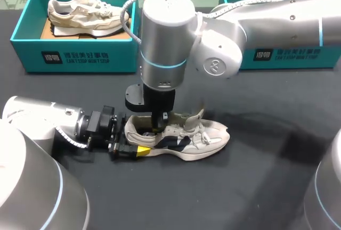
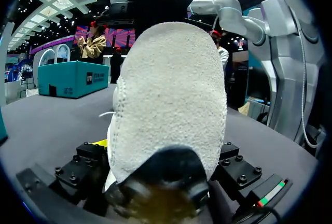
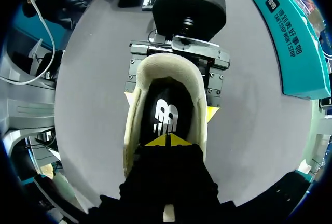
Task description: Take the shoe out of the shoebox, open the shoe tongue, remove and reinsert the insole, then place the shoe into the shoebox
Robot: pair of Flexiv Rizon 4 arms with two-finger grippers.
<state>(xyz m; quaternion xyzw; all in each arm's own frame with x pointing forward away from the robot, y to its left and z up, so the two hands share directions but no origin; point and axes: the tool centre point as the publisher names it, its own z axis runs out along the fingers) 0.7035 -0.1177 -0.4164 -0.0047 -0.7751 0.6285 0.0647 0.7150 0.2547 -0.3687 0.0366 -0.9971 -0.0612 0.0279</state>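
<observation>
A beige sneaker [image 1: 186,137] lies on the black table, toe pointing right. My left gripper [image 1: 136,138] holds its heel from the left, a yellow-tipped finger on each side. In the left wrist view the heel [image 2: 171,94] fills the space between the fingers. My right gripper [image 1: 158,130] comes straight down into the shoe's opening. Its yellow tips [image 3: 167,141] are shut together just over the black insole [image 3: 167,115] with a white logo. Whether they pinch the insole cannot be told. The tongue [image 1: 196,118] stands lifted toward the toe.
A teal shoebox [image 1: 32,54] at the back left holds another beige sneaker [image 1: 85,13]. A second teal box [image 1: 298,57] stands at the back right. Bare black tabletop lies in front of the shoe and to its right.
</observation>
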